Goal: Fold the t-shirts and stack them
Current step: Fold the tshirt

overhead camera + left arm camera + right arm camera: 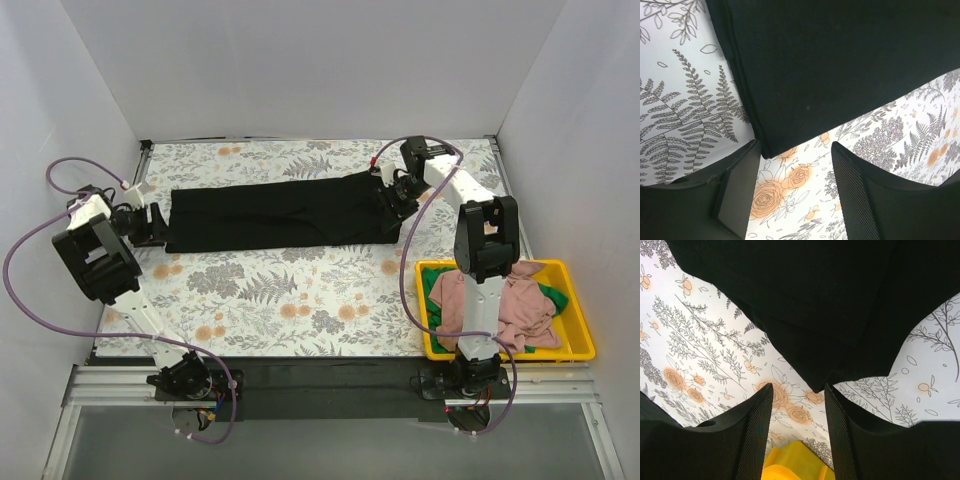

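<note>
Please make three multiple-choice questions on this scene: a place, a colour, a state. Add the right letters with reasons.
1. Where does the black shirt lie?
A. on the floor
B. flat on the tablecloth
C. over an arm

2. Which shirts are in the yellow bin?
A. pink and green
B. blue and white
C. red only

3. How is the left gripper?
A. shut on the shirt
B. open, empty
C. shut, empty

Answers: 1 B, it lies spread there; 2 A, the pink shirt and green shirt lie inside; 3 B, its jaws stand apart, nothing between.
</note>
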